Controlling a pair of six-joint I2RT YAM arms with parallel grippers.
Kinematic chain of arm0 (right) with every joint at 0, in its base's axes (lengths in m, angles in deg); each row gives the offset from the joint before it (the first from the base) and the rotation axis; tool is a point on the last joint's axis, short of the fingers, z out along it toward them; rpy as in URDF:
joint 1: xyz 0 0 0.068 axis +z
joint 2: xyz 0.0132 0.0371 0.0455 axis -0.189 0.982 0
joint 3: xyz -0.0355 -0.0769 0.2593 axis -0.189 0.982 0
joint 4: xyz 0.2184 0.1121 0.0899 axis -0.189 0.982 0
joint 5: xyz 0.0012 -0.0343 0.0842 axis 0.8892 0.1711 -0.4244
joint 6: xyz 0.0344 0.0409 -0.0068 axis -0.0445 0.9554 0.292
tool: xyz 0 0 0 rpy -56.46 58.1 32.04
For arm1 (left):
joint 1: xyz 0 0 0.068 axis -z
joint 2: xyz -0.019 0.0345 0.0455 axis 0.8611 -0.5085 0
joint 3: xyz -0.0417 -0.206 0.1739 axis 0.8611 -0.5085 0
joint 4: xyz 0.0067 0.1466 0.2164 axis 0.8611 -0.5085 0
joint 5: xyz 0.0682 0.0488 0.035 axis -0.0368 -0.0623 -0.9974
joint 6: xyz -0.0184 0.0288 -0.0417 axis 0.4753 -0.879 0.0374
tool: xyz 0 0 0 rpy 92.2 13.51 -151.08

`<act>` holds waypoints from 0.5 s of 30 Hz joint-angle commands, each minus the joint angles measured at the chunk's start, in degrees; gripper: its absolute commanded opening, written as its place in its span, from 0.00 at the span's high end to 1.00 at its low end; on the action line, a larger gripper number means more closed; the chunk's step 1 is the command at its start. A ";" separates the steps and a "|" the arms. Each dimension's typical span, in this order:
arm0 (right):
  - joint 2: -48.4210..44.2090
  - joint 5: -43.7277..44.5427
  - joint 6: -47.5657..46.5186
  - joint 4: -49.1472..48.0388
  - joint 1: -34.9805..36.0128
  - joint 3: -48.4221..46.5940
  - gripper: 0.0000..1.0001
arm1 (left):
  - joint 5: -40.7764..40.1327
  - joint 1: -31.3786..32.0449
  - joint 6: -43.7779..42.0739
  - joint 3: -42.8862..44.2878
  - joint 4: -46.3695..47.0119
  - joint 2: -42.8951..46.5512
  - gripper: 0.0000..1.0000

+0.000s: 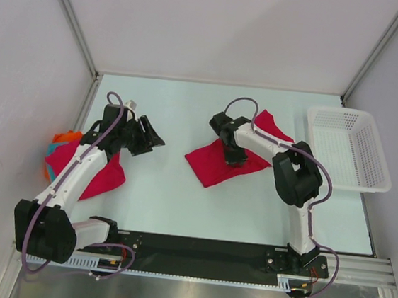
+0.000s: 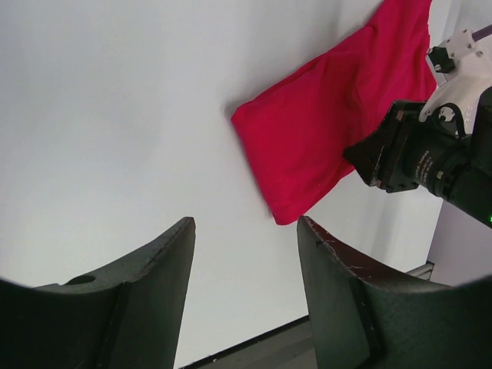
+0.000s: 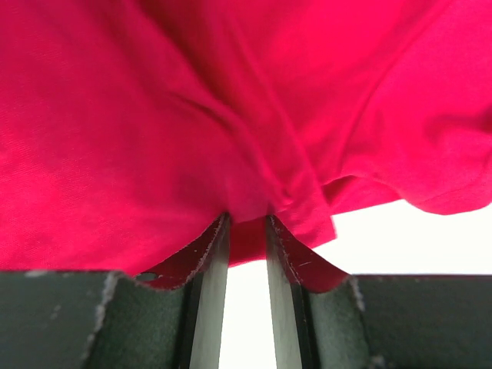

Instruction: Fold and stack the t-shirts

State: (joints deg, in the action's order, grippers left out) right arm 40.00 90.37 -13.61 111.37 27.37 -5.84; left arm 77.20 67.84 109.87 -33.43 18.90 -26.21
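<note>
A crimson t-shirt [image 1: 211,168] lies folded at mid-table, one part [image 1: 273,125] trailing toward the back right. My right gripper [image 1: 235,158] presses down on its middle. In the right wrist view its jaws stand narrowly apart with that t-shirt [image 3: 247,238] lying beneath the tips of the right gripper [image 3: 247,223]. My left gripper [image 1: 150,135] hovers open and empty left of the shirt. In the left wrist view the left gripper [image 2: 246,223] faces the t-shirt [image 2: 315,131]. Another red t-shirt [image 1: 104,174] lies at the left edge under the left arm, beside orange [image 1: 65,136] and teal [image 1: 50,153] garments.
A white mesh basket [image 1: 349,147] stands at the back right corner of the table. Grey walls close in the left, back and right sides. The right arm's wrist [image 2: 430,154] shows at the right of the left wrist view.
</note>
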 commanded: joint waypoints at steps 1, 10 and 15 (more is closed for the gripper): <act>-4.26 1.04 -0.13 -1.49 -0.91 -0.36 0.70 | 1.21 -0.58 -1.35 -0.37 1.92 -0.08 0.39; -1.45 1.65 -0.66 3.26 1.90 -12.31 0.70 | 1.03 -0.67 -1.62 -0.63 2.00 -0.35 0.39; 1.36 0.60 -1.28 3.70 2.52 -16.45 0.69 | 1.12 -0.67 -1.88 -0.54 1.91 -0.61 0.39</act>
State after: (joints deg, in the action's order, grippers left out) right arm 39.52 90.67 -14.04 113.54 29.36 -18.48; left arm 77.33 67.67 109.78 -33.67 18.95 -26.71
